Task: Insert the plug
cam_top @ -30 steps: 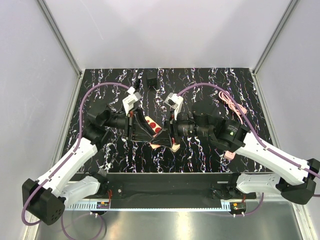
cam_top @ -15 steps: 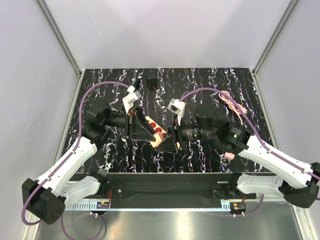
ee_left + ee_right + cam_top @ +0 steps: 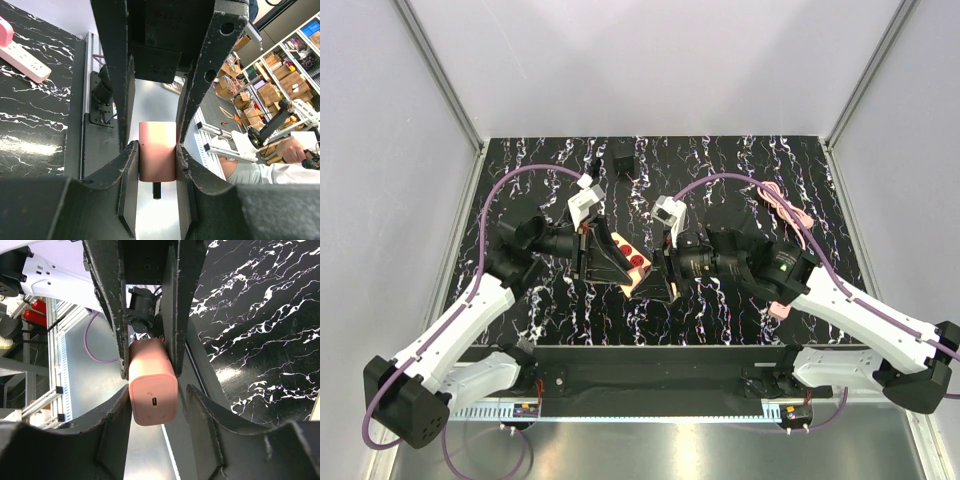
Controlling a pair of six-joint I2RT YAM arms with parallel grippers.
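Position of plug (image 3: 625, 160): pink block held up off the black, white-veined desk (image 3: 740, 160), between the two hands. The left hand holds it, and the right hand's fingers are around its free end.

Left hand (image 3: 157, 155): fingers (image 3: 200, 85) pressed against both sides of a pinkish-tan block end. From above, the cream strip (image 3: 632, 257) with red round sockets is a separate thing, which lies on the desk below the hands.

Right hand (image 3: 150, 372): fingers (image 3: 177, 305) still open around the pink block (image 3: 152, 390) that the left hand holds, closing on it. One small slot-shaped port shows on its free end face. From above, this hand sits just beside the strip's near end. Block and strip do not touch.

Other items: a coiled pink cable (image 3: 785, 210) lies on the right side of the desk, beyond the right forearm. A white power strip (image 3: 22, 55) lies flat on the desk with a pink piece (image 3: 4, 31) on one end, seen in the left wrist view.
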